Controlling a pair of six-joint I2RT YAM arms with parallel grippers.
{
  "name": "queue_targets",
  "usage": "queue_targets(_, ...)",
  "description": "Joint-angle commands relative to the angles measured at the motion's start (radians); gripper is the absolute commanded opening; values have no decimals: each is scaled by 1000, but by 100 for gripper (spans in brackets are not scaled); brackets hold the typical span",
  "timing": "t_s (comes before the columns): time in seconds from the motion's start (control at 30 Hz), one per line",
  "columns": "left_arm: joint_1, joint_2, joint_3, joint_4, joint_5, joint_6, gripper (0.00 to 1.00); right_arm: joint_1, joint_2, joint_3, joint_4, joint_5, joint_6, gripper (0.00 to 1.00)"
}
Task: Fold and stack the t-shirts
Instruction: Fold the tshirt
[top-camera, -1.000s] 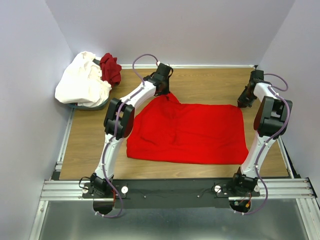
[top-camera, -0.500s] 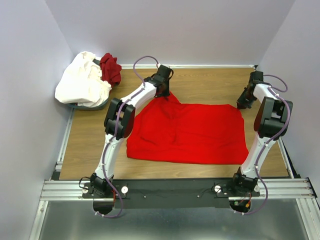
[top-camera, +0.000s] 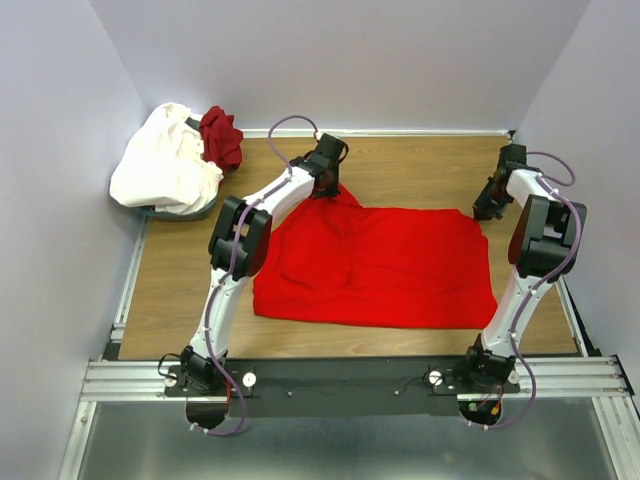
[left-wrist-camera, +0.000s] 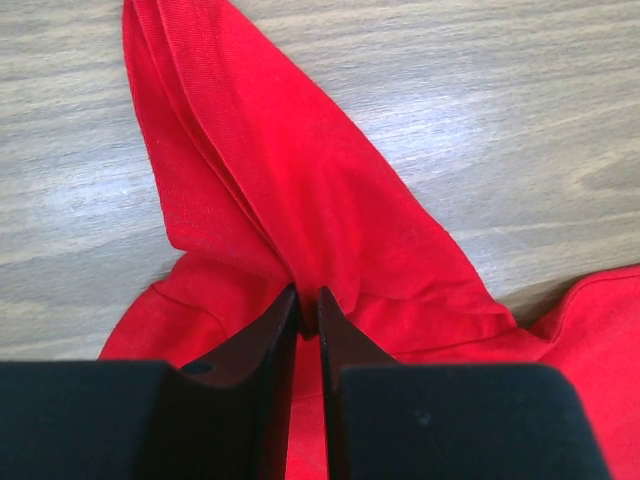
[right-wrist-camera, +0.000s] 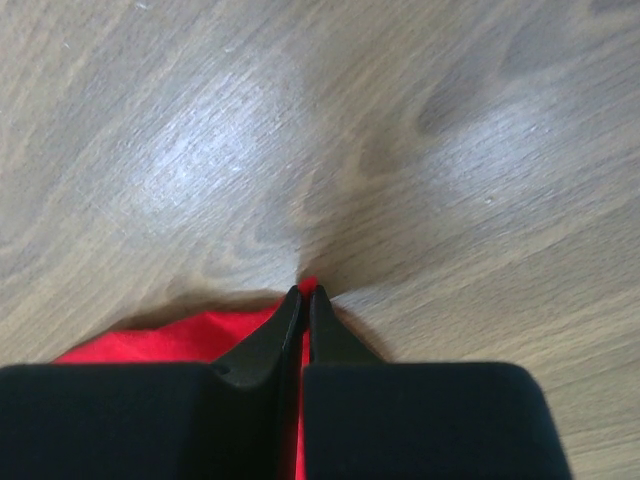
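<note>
The bright red t-shirt (top-camera: 380, 265) lies spread flat across the middle of the table. Its far left sleeve (left-wrist-camera: 300, 180) is drawn up into a peak that runs into my left gripper (left-wrist-camera: 308, 292), whose jaws stand a narrow slit apart with a fold of red cloth pinched between them. My right gripper (right-wrist-camera: 305, 290) is shut on the shirt's far right corner (right-wrist-camera: 180, 335), low over the wood, and a tip of red pokes out past the fingertips. The white t-shirt (top-camera: 165, 165) and the maroon t-shirt (top-camera: 222, 137) lie crumpled together at the far left corner.
The heap of two shirts rests on a low grey base (top-camera: 165, 210) at the table's left edge. Bare wood (top-camera: 420, 170) shows behind the red shirt up to the back wall. A metal rail (top-camera: 350, 375) runs along the near edge by the arm bases.
My left gripper has shifted slightly lower and toward the near edge. The right gripper has hardly moved.
</note>
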Motion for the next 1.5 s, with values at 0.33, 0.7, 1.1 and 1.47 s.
queue_targets(0.33, -31, -92, -32, -21, -81, 0, 21, -2, -32, -48, -41, -14, -17, 9)
queue_targets(0.7, -45, -97, -51, -37, -131, 7, 23, -2, -55, -65, -39, -17, -20, 9)
queue_targets(1.1, -51, -108, -46, -40, -143, 6, 29, -2, -72, -83, -39, -20, -22, 9)
queue_targets(1.47, -52, -130, -43, -31, -168, 0, 29, -2, -80, -91, -39, -18, -23, 9)
